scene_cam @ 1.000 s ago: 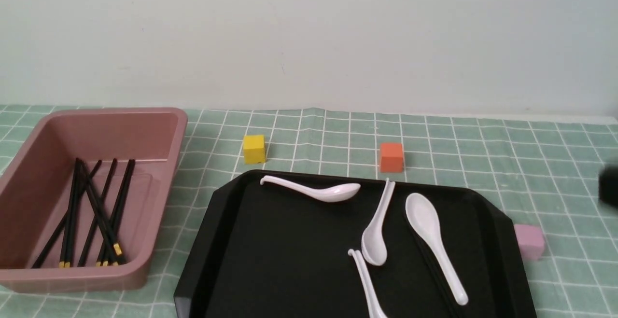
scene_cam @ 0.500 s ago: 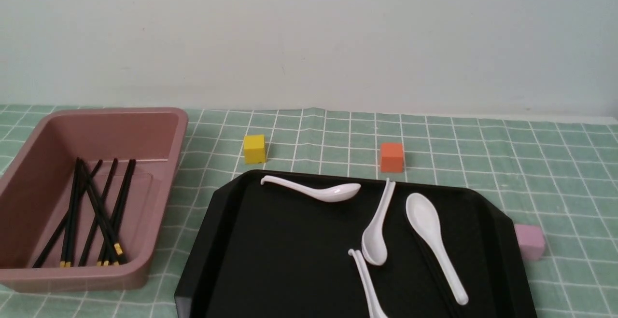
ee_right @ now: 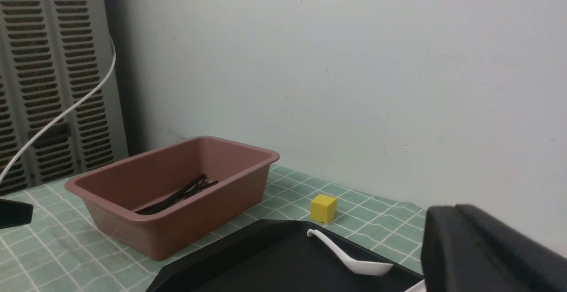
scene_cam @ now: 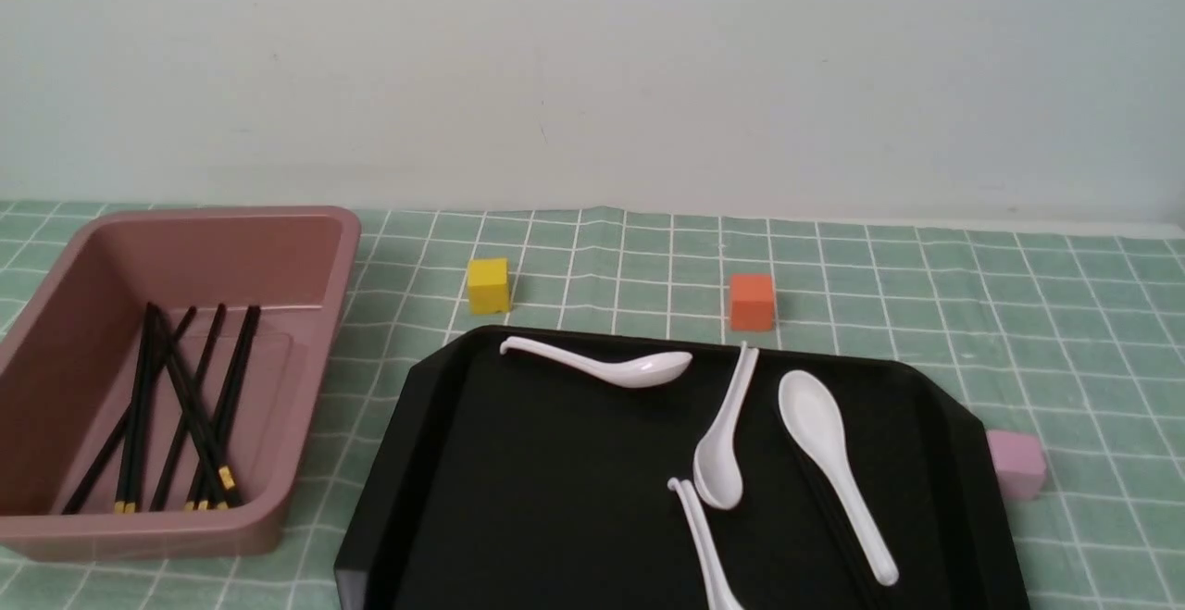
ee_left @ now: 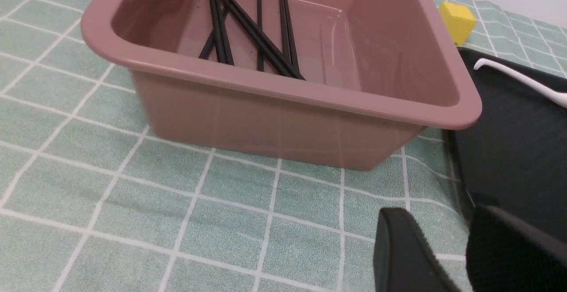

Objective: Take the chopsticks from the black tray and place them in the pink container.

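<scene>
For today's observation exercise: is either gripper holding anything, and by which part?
Nothing is held: left gripper open and empty, right gripper shut with nothing visible in it.

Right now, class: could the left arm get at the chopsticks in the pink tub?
Probably yes. The chopsticks lie uncovered in the open-topped tub, and the left hand, open, sits just outside its near wall; it must only clear the rim.

L gripper (ee_left: 443, 225) open — R gripper (ee_right: 449, 234) shut.
</scene>
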You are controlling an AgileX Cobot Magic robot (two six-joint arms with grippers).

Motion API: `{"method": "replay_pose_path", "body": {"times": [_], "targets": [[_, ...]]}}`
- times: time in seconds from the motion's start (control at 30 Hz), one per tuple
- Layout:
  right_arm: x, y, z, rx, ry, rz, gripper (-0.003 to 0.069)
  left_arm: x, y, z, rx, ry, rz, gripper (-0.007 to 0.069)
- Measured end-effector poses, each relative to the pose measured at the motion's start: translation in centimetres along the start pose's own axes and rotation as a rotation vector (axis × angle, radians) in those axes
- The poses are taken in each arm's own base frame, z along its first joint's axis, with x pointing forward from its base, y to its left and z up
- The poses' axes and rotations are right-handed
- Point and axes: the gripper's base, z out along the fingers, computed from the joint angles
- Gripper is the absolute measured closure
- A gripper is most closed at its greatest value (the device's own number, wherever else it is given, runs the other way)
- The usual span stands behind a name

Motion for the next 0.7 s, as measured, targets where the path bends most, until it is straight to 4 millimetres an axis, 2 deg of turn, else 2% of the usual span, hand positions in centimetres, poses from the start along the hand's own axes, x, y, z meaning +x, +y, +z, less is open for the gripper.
{"method": "replay_pose_path", "body": {"times": [0.13, 0.27, 0.33, 0.43, 0.7], "targets": [[2.1, -0.3, 0.4, 0.053, 0.058, -0.033, 0.0635, 0.0, 0.0, 0.0, 0.000, 0.000, 0.000, 0.0386], [4.2, -1.1, 0.6, 0.184, 0.115, -0.041, 0.0631, 0.0, 0.0, 0.0, 0.000, 0.000, 0.000, 0.0386], [6.0, -1.8, 0.5, 0.304, 0.166, -0.041, 0.0626, 0.0, 0.0, 0.0, 0.000, 0.000, 0.000, 0.0386], [7.6, -2.6, 0.3, 0.425, 0.210, -0.035, 0.0622, 0.0, 0.0, 0.0, 0.000, 0.000, 0.000, 0.0386], [9.3, -3.5, -0.4, 0.594, 0.318, 0.002, 0.0610, 0.0, 0.0, 0.0, 0.000, 0.000, 0.000, 0.0386]]}}
